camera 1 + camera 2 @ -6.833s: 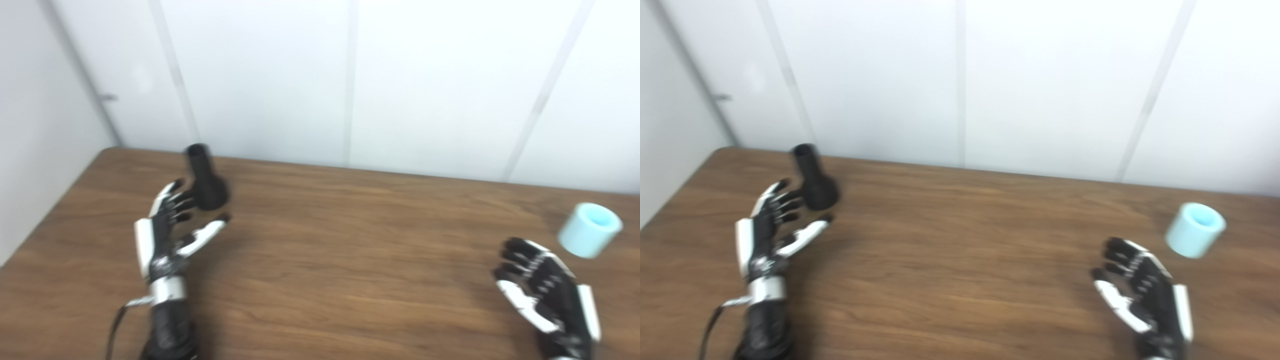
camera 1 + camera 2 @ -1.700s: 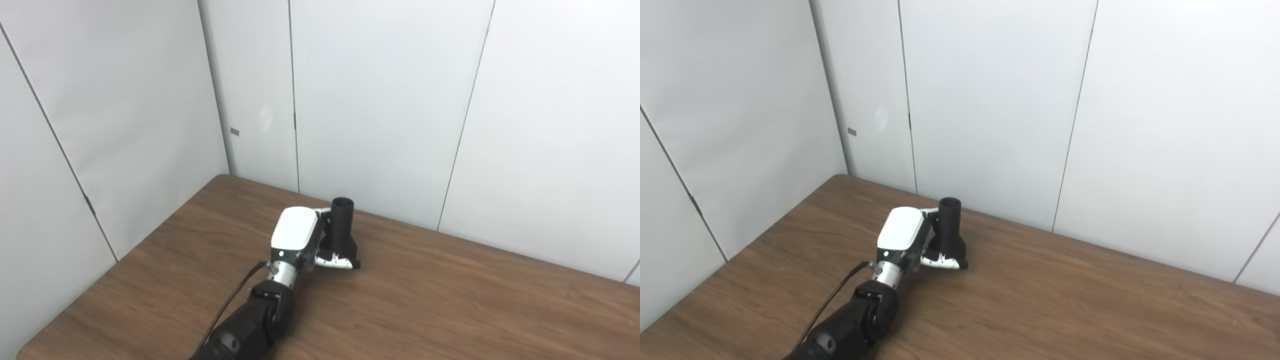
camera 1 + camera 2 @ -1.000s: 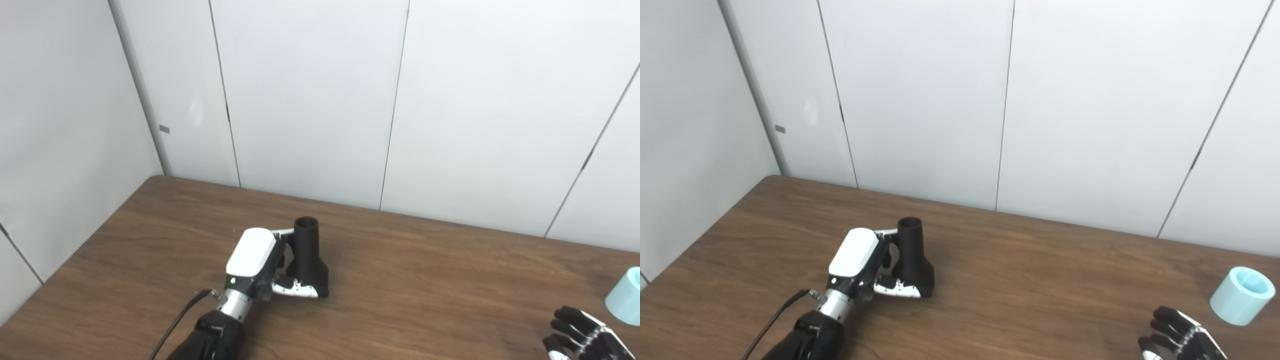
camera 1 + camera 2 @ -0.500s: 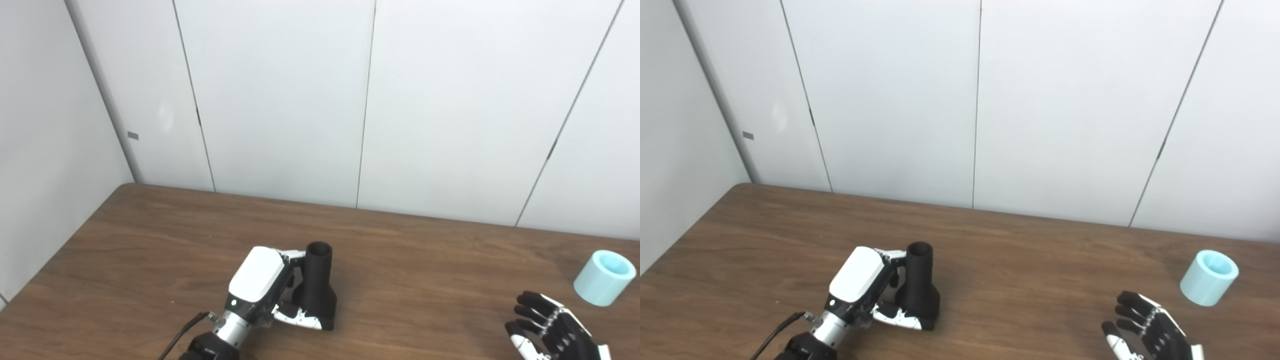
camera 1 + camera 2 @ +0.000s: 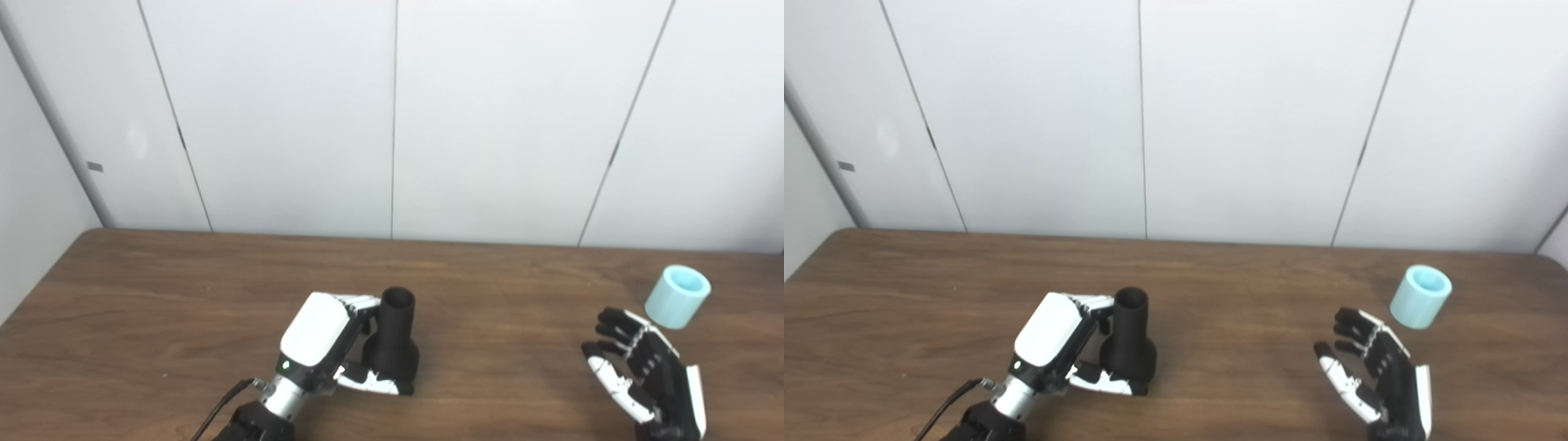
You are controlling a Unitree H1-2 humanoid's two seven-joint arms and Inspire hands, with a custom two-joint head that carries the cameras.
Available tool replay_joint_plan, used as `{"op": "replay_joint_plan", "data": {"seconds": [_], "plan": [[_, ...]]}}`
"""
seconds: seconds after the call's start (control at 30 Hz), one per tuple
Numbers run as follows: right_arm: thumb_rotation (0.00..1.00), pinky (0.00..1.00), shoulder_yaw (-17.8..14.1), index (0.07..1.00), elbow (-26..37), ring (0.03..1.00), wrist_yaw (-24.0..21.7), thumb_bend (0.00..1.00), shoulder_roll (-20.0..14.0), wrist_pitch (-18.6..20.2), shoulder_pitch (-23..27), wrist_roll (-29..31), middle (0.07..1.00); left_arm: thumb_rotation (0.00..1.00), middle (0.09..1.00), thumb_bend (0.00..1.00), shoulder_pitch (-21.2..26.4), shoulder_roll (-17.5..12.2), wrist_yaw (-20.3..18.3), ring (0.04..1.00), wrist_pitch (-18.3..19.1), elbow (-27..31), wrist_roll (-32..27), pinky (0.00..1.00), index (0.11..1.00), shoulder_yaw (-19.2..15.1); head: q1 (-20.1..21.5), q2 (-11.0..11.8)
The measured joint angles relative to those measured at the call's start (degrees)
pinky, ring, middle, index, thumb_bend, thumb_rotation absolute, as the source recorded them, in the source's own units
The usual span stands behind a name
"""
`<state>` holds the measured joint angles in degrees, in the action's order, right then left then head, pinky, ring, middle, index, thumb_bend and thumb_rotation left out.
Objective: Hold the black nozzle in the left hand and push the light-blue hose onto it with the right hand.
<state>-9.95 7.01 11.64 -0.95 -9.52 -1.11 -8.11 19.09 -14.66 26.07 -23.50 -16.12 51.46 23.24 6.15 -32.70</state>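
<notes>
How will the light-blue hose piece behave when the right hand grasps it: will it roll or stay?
The light-blue hose is a short open cylinder that stands upright on the table, so it should stay rather than roll. Its walls look thick, so it probably holds its shape.

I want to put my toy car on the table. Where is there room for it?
The widest bare patch is the middle of the table, between the black nozzle in the left hand and the open right hand. The far-left stretch along the wall is bare too. It is tighter near the right hand and the light-blue hose.
</notes>
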Motion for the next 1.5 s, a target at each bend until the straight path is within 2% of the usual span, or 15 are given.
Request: {"op": "replay_joint_plan", "data": {"seconds": [0.1,0.17,0.3,0.37,0.5,0.57,0.63,0.8,0.87,1.0,1.23,1.33,1.37,1.4,1.5], "plan": [[0.29,0.62,-1.54,0.676,0.55,0.698,2.05,0.37,-0.49,-0.27,0.91,-2.2,0.708,0.0,0.519,0.5,1.1,1.27,2.57,0.38,-0.22,-2.3,0.74,0.25,0.492,0.0,1.23,-0.18],[0.26,0.62,-2.73,0.672,0.64,0.706,3.59,0.42,-1.04,-0.62,1.44,-3.99,0.713,0.0,0.52,0.5,1.91,1.98,4.28,0.38,-0.44,-3.44,1.05,0.25,0.495,0.45,1.85,-0.26],[0.24,0.61,-4.86,0.691,1.23,0.722,7.71,0.51,-2.27,-2.07,2.76,-9.93,0.737,0.0,0.52,0.5,3.27,2.35,7.55,0.393,-2.14,-5.01,1.81,0.26,0.489,3.14,3.25,-0.35],[0.23,0.7,-5.59,0.746,2.49,0.805,8.86,0.61,-2.67,-2.13,3.41,-10.8,0.806,0.0,0.521,0.5,3.9,2.37,8.6,0.396,-2.26,-5.59,2.29,0.26,0.484,4.6,4.13,-0.35],[0.3,0.83,-6.93,0.828,4.2,0.904,9.72,0.68,-3.1,-2.03,5.36,-10.05,0.891,0.0,0.525,0.5,4.52,2.44,10.76,0.394,-2.38,-6.64,2.76,0.27,0.479,5.6,4.92,-0.26],[0.33,0.91,-7.75,0.914,4.18,0.962,10.14,0.72,-3.54,-1.85,6.18,-10.03,0.956,0.0,0.525,0.5,4.79,2.43,11.78,0.393,-2.39,-6.88,2.98,0.27,0.48,6.26,5.18,-0.18],[0.36,0.94,-8.64,0.95,3.89,0.986,10.68,0.75,-4.18,-1.54,6.7,-10.07,0.984,0.0,0.525,0.5,5.12,2.31,12.43,0.398,-2.5,-7.21,3.06,0.27,0.479,7.2,5.71,0.0],[0.47,1.0,-10.45,0.999,-6.62,1.0,13.26,0.89,-7.57,-2.1,8.53,-11.12,1.0,0.0,0.523,0.5,6.22,1.68,14.07,0.41,-2.53,-8.27,2.95,0.28,0.475,9.76,9.05,0.53],[0.51,0.94,-10.7,1.0,-11.56,0.983,13.47,0.96,-9.09,-1.92,8.82,-11.05,1.0,0.0,0.522,0.5,6.48,1.3,14.19,0.407,-2.54,-8.28,2.71,0.28,0.482,10.76,9.58,0.44],[0.5,0.9,-10.32,1.0,-12.62,0.961,14.11,0.97,-9.39,0.09,8.87,-11.3,0.998,0.0,0.524,0.5,6.58,0.86,14.18,0.402,-2.54,-8.56,2.15,0.28,0.483,11.11,9.41,0.18],[0.48,0.94,-8.71,1.0,-12.42,0.984,14.12,0.95,-9.24,2.48,9.8,-11.28,1.0,0.0,0.515,0.5,7.63,0.77,13.58,0.375,-2.54,-9.63,-0.03,0.25,0.5,12.75,9.14,0.09],[0.47,0.94,-8.33,1.0,-11.93,0.984,14.12,0.93,-9.08,3.72,9.74,-11.3,1.0,0.0,0.461,0.49,8.11,0.71,11.13,0.338,-2.57,-10.48,-2.27,0.19,0.53,13.04,9.23,0.09],[0.47,0.94,-8.23,1.0,-11.78,0.985,14.12,0.92,-9.09,4.11,9.75,-11.3,1.0,0.0,0.478,0.5,8.31,0.74,10.71,0.362,-2.59,-10.85,-3.11,0.16,0.506,13.0,9.23,0.17],[0.47,0.93,-8.07,1.0,-11.6,0.982,14.12,0.92,-9.09,4.81,9.76,-11.3,1.0,0.0,0.474,0.52,8.44,0.76,9.9,0.217,-2.59,-11.11,-3.98,0.12,0.489,12.95,9.23,0.26],[0.47,0.92,-7.42,1.0,-11.03,0.979,13.89,0.91,-9.09,6.09,9.59,-11.31,1.0,0.0,0.472,0.52,8.62,0.84,7.92,0.141,-2.59,-11.38,-6.29,0.09,0.481,12.52,9.32,0.26]]}}
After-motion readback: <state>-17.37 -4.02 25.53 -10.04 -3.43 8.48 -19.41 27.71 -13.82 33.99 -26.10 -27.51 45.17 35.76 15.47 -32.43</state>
